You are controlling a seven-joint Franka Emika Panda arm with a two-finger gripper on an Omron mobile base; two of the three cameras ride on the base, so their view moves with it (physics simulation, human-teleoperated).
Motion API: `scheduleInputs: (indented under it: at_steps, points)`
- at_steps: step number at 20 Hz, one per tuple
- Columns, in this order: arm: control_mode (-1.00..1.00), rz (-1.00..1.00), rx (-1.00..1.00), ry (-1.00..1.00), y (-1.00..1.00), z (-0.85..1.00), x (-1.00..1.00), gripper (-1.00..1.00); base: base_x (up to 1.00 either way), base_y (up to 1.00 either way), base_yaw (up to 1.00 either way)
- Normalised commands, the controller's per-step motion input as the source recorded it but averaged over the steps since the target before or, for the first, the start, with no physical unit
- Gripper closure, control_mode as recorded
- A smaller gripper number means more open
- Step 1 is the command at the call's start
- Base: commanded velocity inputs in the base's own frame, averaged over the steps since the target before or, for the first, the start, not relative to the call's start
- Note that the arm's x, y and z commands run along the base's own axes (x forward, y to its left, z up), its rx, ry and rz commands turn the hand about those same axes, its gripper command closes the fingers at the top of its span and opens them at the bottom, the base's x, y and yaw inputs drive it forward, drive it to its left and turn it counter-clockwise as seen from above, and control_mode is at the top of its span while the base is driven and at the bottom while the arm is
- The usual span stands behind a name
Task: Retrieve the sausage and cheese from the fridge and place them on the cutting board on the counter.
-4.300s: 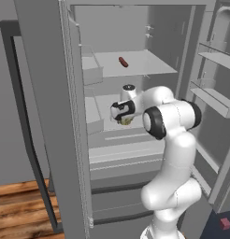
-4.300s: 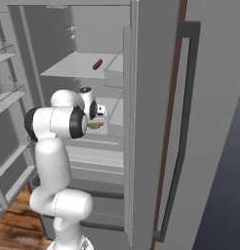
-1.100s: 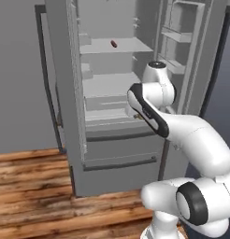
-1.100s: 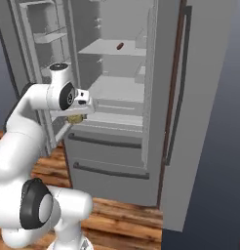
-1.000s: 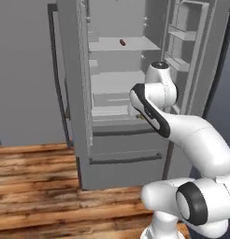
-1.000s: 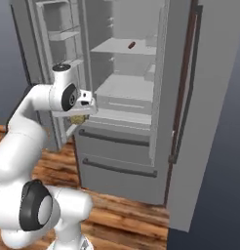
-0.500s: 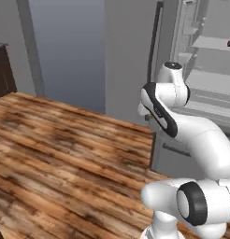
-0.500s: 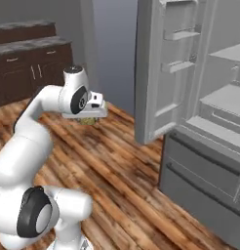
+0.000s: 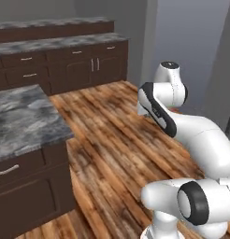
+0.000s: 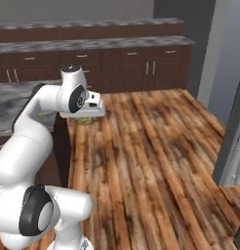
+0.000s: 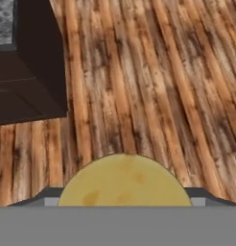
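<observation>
Hand view shows my pincer clamped on the yellow cheese, with the bench ahead to its upper left.

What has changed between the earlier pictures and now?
The base has turned away from the open fridge, so the views now show the wood floor and the counter over dark cabinets. Nothing was released: the claw still holds the cheese, as it did at the fridge shelf.
</observation>
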Motion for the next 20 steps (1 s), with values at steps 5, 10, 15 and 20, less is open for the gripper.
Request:
scheduleInputs:
  at_steps: [5,10,15,20]
  points:
    - [1.0,0.0,0.0,0.0,0.0,0.0,0.0,1.0,0.48,0.14,0.72]
    - [1.0,0.0,0.0,0.0,0.0,0.0,0.0,1.0,0.56,0.16,0.69]
    - [1.0,0.0,0.0,0.0,0.0,0.0,0.0,1.0,0.43,0.19,0.73]
    - [1.0,0.0,0.0,0.0,0.0,0.0,0.0,1.0,0.45,0.15,0.74]
